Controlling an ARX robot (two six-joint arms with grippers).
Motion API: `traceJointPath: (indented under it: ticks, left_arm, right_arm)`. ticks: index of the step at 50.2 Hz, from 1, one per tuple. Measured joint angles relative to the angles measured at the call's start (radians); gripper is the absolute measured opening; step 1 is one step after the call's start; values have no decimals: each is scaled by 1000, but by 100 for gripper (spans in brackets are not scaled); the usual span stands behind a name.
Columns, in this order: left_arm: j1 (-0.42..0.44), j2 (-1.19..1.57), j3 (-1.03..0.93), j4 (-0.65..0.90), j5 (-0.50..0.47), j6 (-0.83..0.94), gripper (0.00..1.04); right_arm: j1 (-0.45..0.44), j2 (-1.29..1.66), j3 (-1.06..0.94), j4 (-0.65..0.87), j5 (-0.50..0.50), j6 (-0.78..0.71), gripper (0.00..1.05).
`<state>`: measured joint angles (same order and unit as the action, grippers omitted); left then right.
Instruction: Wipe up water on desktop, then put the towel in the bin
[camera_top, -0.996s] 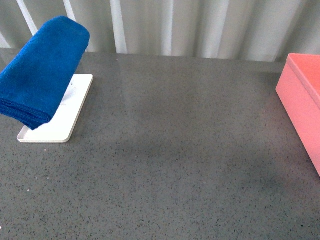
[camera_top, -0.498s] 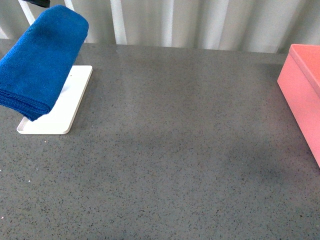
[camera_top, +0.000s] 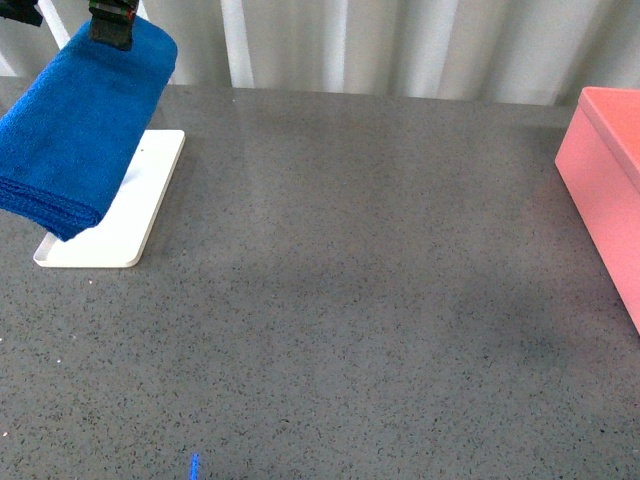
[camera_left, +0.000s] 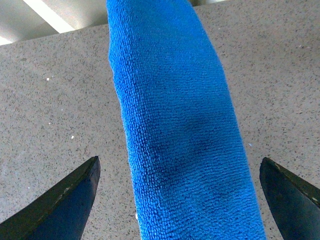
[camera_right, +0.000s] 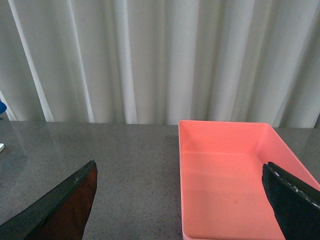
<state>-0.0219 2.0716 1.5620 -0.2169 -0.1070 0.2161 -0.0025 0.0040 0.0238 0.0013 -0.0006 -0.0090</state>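
The blue towel (camera_top: 80, 130) hangs folded over a stand at the far left of the dark grey desktop (camera_top: 350, 280). My left gripper (camera_top: 65, 15) is open just above the towel's top end, with one dark finger (camera_top: 112, 22) at the fold. In the left wrist view the towel (camera_left: 175, 100) runs between the wide-apart fingers (camera_left: 65, 200) of the left gripper (camera_left: 178, 162), touching neither. The pink bin (camera_top: 605, 190) stands at the right edge. My right gripper (camera_right: 180, 167) is open and empty, facing the empty bin (camera_right: 225, 175). I see no water on the desktop.
A flat white tray (camera_top: 120, 225) lies under the towel at the left. Pale corrugated curtains (camera_top: 400, 45) close off the back of the desktop. A tiny blue mark (camera_top: 193, 462) shows near the front edge.
My left gripper's fingers have come down into the front view at the top left, over the towel's top end. The towel and bin have not moved.
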Motion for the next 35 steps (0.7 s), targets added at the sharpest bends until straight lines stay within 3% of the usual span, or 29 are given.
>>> traceJointPath:
  ticks: [35]
  left_arm:
    - [3, 60, -7, 50, -24, -19, 97]
  right_arm:
    - [0, 0, 0, 0, 0, 0, 98]
